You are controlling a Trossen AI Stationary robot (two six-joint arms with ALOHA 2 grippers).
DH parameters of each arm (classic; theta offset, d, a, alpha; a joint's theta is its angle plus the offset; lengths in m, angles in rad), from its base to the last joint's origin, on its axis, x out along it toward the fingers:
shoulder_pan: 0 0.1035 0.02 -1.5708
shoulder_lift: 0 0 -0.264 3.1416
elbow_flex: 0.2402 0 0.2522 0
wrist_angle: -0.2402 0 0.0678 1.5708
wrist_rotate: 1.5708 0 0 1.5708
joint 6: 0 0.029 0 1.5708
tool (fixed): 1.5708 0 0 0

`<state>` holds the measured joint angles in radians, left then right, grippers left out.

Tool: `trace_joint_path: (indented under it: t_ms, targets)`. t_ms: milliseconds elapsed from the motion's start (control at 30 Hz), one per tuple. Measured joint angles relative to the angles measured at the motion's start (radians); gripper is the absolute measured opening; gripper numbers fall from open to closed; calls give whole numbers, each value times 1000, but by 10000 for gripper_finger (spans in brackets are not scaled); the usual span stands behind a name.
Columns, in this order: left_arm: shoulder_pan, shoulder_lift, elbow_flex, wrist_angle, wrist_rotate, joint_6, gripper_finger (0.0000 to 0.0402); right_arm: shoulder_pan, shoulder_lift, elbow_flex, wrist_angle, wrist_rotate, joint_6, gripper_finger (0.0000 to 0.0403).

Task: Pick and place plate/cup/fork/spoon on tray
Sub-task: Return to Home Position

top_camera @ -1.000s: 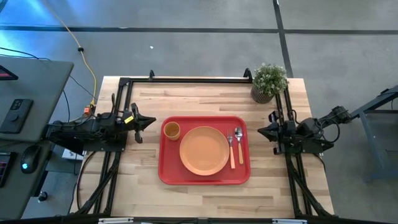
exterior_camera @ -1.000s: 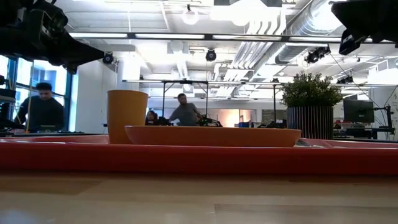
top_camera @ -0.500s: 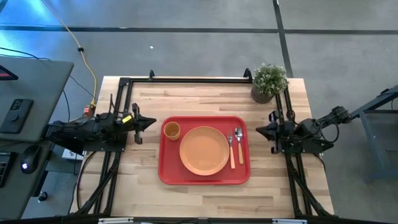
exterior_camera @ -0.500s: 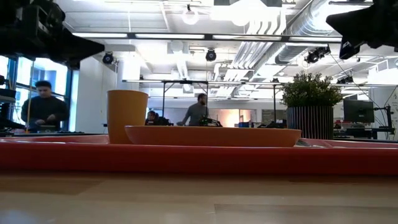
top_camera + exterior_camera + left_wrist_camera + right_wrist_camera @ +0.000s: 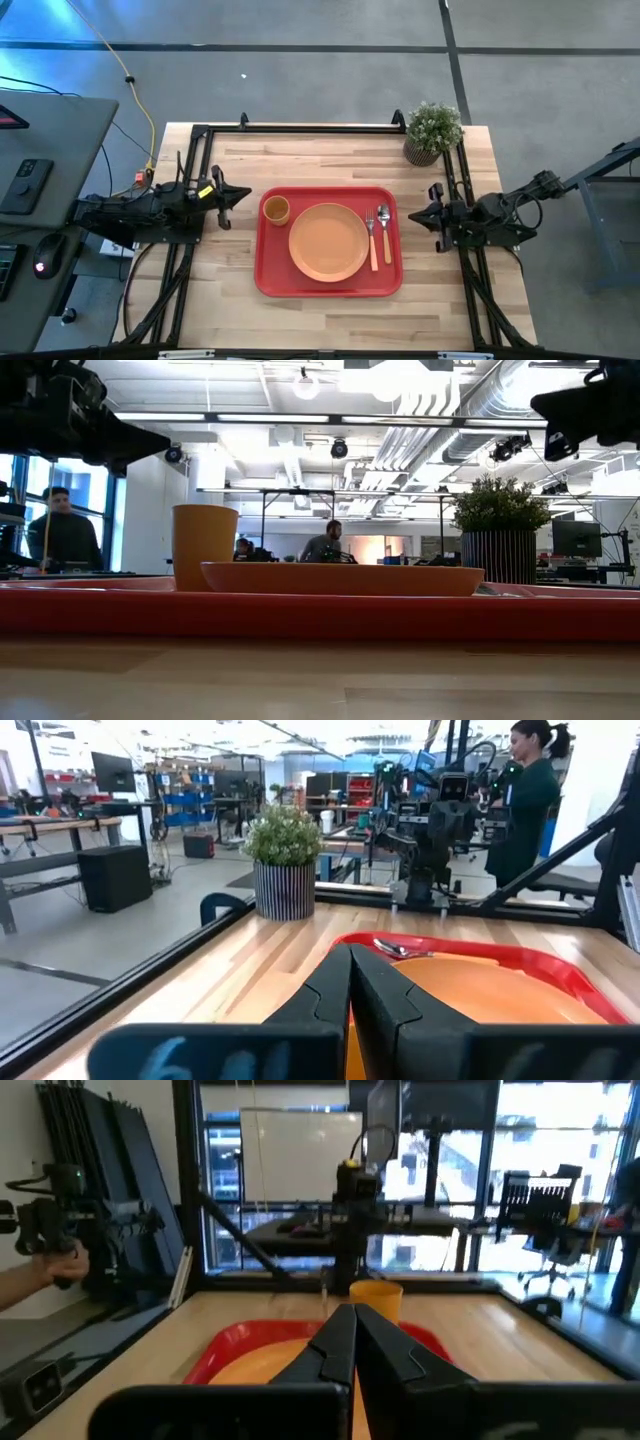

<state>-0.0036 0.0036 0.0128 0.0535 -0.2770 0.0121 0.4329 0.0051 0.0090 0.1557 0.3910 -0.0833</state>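
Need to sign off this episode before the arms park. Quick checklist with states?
1. Plate on the tray: ok, near the middle.
2. Cup on the tray: ok, upright in the corner nearest the left arm.
3. Fork and spoon on the tray: ok, side by side between the plate and the rim on the right arm's side.
4. Left end effector empty: ok, shut, off the tray's left edge.
5. Right end effector empty: ok, shut, off the tray's right edge.
6. Potted plant out of the way: ok, at the table's far corner.
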Motion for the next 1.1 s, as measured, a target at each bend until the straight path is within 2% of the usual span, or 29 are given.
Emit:
trace_joint_path:
  t_ms: [167, 400, 567, 933, 1100]
  targets:
    - [0, 0, 0, 33, -1, 24, 0, -90, 0, 0, 42, -47, -48, 0]
    - [-13, 0, 0, -6, 5, 32, 0, -214, 0, 0, -46, -191, 65, 0]
    - [-13, 6, 0, -15, 63, 34, 0, -230, 0, 0, -50, -227, 23, 0]
    - [-28, 6, 0, -16, 85, 5, 0, -230, 0, -1, -83, -248, 4, 0]
    - [-54, 6, 0, -13, 54, 7, 0, -230, 0, -1, -97, -213, 4, 0]
